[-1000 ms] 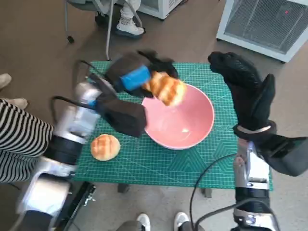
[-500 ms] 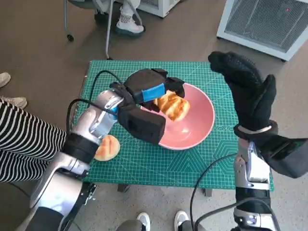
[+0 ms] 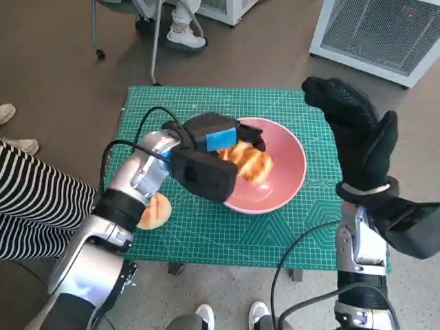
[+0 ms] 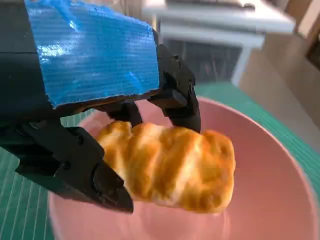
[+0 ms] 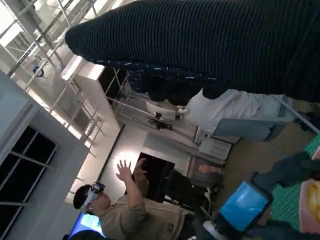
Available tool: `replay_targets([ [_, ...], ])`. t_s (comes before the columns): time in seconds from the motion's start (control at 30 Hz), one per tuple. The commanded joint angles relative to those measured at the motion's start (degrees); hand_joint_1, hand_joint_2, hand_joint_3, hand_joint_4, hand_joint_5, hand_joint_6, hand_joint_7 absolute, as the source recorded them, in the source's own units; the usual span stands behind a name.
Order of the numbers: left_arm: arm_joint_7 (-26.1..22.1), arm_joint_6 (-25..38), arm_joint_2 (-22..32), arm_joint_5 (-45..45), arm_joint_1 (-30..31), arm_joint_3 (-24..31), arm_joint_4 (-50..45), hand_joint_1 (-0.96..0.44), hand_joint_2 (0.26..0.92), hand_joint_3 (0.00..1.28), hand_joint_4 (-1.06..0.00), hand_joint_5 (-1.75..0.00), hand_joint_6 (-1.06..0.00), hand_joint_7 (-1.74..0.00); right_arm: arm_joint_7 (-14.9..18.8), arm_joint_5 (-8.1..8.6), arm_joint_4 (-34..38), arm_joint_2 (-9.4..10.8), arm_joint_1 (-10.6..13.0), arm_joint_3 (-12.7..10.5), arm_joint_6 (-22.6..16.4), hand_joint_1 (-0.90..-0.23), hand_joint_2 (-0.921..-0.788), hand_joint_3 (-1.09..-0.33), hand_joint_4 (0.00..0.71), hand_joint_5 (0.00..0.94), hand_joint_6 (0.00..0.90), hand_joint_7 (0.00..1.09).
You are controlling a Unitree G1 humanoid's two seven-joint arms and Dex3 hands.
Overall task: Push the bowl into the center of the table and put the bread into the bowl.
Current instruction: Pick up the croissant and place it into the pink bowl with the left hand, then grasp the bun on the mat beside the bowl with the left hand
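Observation:
A pink bowl (image 3: 285, 172) stands near the middle of the green mat (image 3: 227, 227). My left hand (image 3: 216, 137), black with blue tape, grips a golden ridged bread (image 3: 249, 161) just inside the bowl. The left wrist view shows the bread (image 4: 170, 167) pinched between the black fingers (image 4: 177, 97) over the pink bowl (image 4: 270, 185). A second round bread (image 3: 155, 211) lies on the mat by my left forearm, partly hidden. My gloved right hand (image 3: 354, 134) is raised above the table's right side, fingers apart and holding nothing.
A white grilled appliance (image 3: 385, 31) stands on the floor at the far right. Chair legs and a person's feet (image 3: 182, 34) are beyond the table. A striped sleeve (image 3: 31, 206) is at the left. A person with raised hands (image 5: 125, 200) shows in the right wrist view.
My left hand has carried the bread from above the bowl's far rim down into the bowl. The right hand has hardly moved.

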Motion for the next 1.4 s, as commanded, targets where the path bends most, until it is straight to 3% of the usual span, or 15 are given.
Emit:
replay_targets([
  [0.03, -5.26, 1.43, 4.73, -4.09, 2.23, 3.24, -8.05, -0.06, 0.809, 0.01, -0.16, -0.01, -0.28, -0.07, -0.54, -0.43, 0.07, 0.17, 1.08, 0.12, 0.92, -0.736, -0.921, -0.697, 0.174, 0.001, 0.003, 0.59],
  [0.37, -9.89, 0.32, 15.18, -10.87, 10.21, 11.38, -25.78, -0.09, 0.802, 0.0, -0.12, 0.0, -0.27, -0.04, -0.74, -0.57, 0.03, 0.4, 0.94, 0.33, 1.01, -0.735, -0.921, -0.698, 0.174, 0.001, 0.003, 0.59],
  [0.7, -12.24, -3.13, 25.17, -17.61, 18.79, 20.27, -35.57, -0.26, 0.826, 0.01, -0.11, 0.0, -0.27, -0.04, -0.5, -0.6, 0.27, 0.29, 0.97, 0.47, 0.75, -0.737, -0.921, -0.697, 0.17, 0.0, 0.002, 0.58],
  [0.83, -12.86, -4.35, 28.25, -18.88, 21.98, 22.68, -37.15, -0.28, 0.817, 0.01, -0.12, 0.0, -0.28, -0.04, -0.41, -0.53, 0.33, 0.25, 0.91, 0.5, 0.8, -0.739, -0.921, -0.698, 0.167, 0.0, 0.001, 0.58],
  [1.03, -15.69, -5.92, 31.61, -22.97, 26.59, 25.22, -37.32, -0.21, 0.774, 0.0, -0.14, -0.01, -0.3, -0.05, -0.32, -0.33, 0.01, 0.23, 1.05, 0.62, 1.0, -0.74, -0.921, -0.699, 0.167, 0.0, 0.0, 0.58],
  [1.4, -18.06, -4.61, 33.38, -23.65, 34.33, 25.2, -37.71, -0.14, 0.748, 0.0, -0.16, -0.01, -0.3, -0.05, -0.01, 0.17, -0.3, 0.11, 1.41, 0.65, 1.6, -0.749, -0.921, -0.698, 0.167, 0.0, 0.005, 0.59],
])
